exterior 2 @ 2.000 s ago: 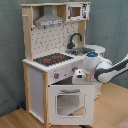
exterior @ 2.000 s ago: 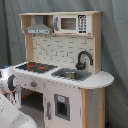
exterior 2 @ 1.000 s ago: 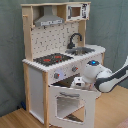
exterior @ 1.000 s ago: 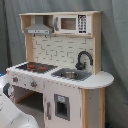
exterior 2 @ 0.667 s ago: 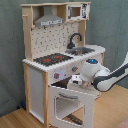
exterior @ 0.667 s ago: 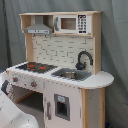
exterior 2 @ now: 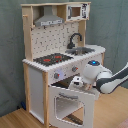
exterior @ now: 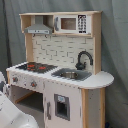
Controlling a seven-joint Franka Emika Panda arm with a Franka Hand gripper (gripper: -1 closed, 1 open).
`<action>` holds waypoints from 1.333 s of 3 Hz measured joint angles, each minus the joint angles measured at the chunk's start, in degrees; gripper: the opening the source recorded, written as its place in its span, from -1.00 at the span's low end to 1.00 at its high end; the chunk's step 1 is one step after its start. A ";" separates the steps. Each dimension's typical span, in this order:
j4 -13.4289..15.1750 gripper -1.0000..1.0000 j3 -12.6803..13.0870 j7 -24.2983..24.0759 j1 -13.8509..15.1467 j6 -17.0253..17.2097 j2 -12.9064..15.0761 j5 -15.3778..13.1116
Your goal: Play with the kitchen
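In the first exterior view, the kitchen (exterior: pixel 60 65) is standing on the floor in front of a grey curtain (exterior: pixel 114 40). On its tabletop, the hob (exterior: pixel 36 66) with red rings is sitting near the edge on the first exterior view's left, and the sink (exterior: pixel 71 75) is sitting beside it, with the black faucet (exterior: pixel 83 59) curving up at the back edge. The grey hood (exterior: pixel 38 27) is hanging over the hob. A white bit of the arm (exterior: pixel 12 112) is showing in the bottom corner. In the second exterior view, the kitchen is standing on a wood floor (exterior 2: pixel 15 119). The oven door (exterior 2: pixel 74 102) is hanging open, swinging out sideways. The end effector (exterior 2: pixel 76 84) is reaching to the top edge of that door, but I cannot tell if it is open or closed.
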State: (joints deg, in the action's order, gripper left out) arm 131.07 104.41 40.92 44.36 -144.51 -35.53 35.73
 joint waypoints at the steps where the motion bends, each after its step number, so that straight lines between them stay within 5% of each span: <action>1: -1.07 -1.00 0.01 -5.15 -1.08 2.12 -0.01 -0.13; 2: -2.73 -1.00 0.02 -9.53 -1.09 5.57 -0.10 -0.18; 4: -9.87 -1.00 0.54 -10.52 1.28 12.98 -4.70 -1.41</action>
State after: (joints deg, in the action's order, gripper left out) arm 121.20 104.95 30.40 45.64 -131.53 -40.23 34.32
